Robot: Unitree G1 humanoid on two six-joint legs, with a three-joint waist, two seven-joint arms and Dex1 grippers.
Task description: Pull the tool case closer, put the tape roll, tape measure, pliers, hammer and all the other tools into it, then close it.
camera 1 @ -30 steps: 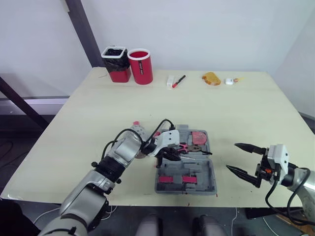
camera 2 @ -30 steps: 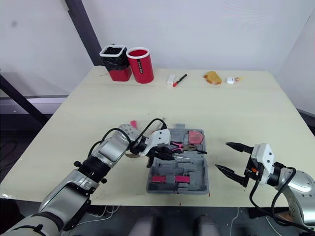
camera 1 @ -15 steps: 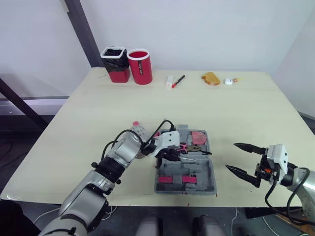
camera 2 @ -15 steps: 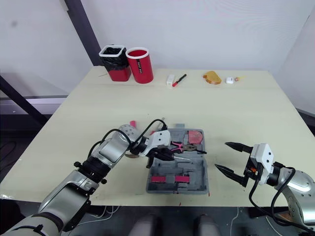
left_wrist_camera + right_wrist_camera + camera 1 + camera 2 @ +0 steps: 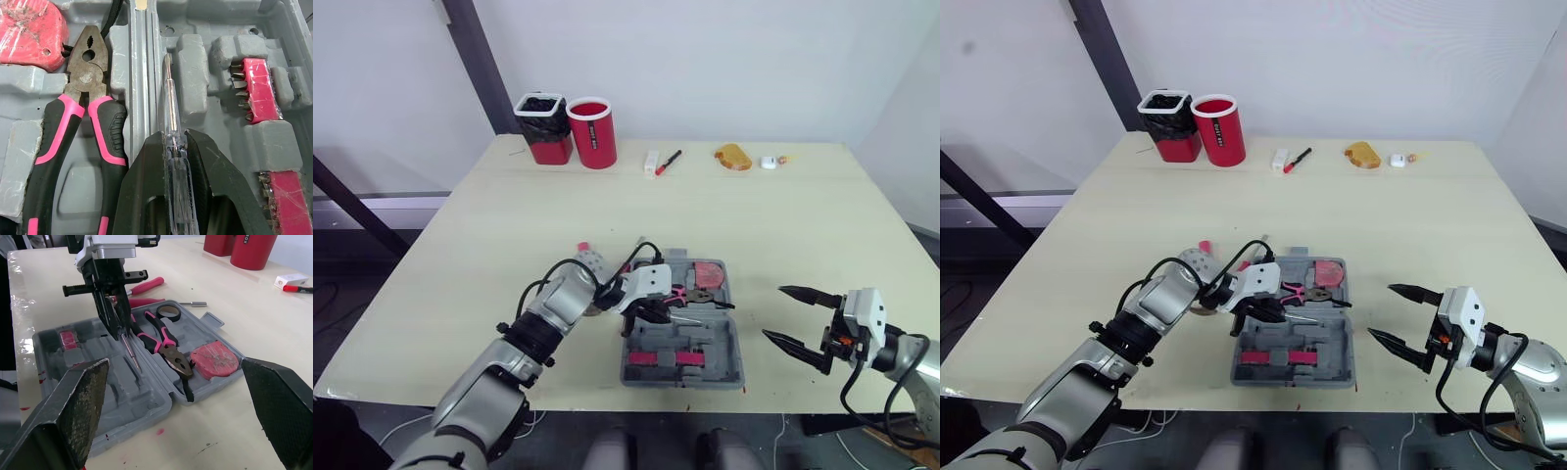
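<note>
A red cup [image 5: 591, 132] is set beside a black-lined bin [image 5: 543, 127] at the surface's [image 5: 509, 225] far edge. A red pen [image 5: 669, 161] is laid nearby.

Grey tool case [image 5: 724, 343]: open and flat, lower centre of the head view. In its upper half lie pink-handled pliers [image 5: 80, 122], nose toward the red tape measure [image 5: 27, 32] in the upper-right corner, and a black tape roll [image 5: 168, 312]. The clear-handled screwdriver [image 5: 171, 112], pinched by the left gripper [image 5: 173, 139], points tip-down into the tray's middle. Red bit strips [image 5: 252, 90] occupy the lower half.
</note>
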